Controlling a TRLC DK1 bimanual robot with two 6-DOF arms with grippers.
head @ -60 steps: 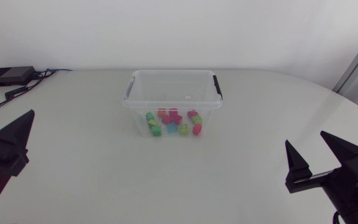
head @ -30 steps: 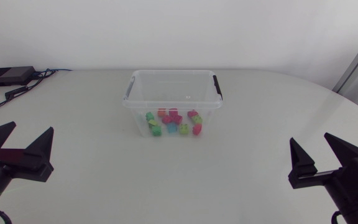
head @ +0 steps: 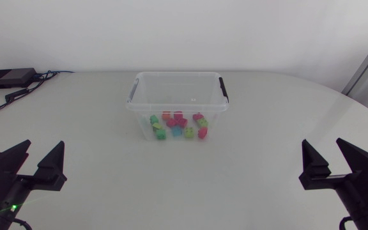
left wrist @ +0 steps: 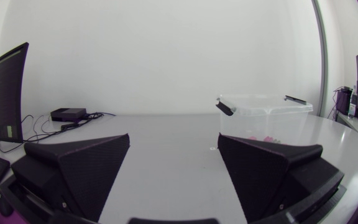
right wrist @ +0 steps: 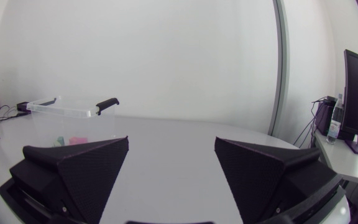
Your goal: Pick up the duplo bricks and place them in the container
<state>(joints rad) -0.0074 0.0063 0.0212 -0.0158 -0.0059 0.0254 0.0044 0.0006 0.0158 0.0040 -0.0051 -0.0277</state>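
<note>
Your left hand (head: 45, 144) and right hand (head: 321, 142) hang spread and empty at the desk's (head: 94, 128) near edge. All visible duplo bricks (head: 177, 125) lie inside the container (head: 147, 102) at mid-desk. The job looks done. Next, only confirm that none hides outside.

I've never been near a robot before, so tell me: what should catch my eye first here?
A clear plastic container stands in the middle of the white table, with bright pink, green and blue duplo bricks heaped inside it. Near the front edge, the left arm's fingers and the right arm's fingers, black wedges, stand open and empty, well apart from the container.
</note>
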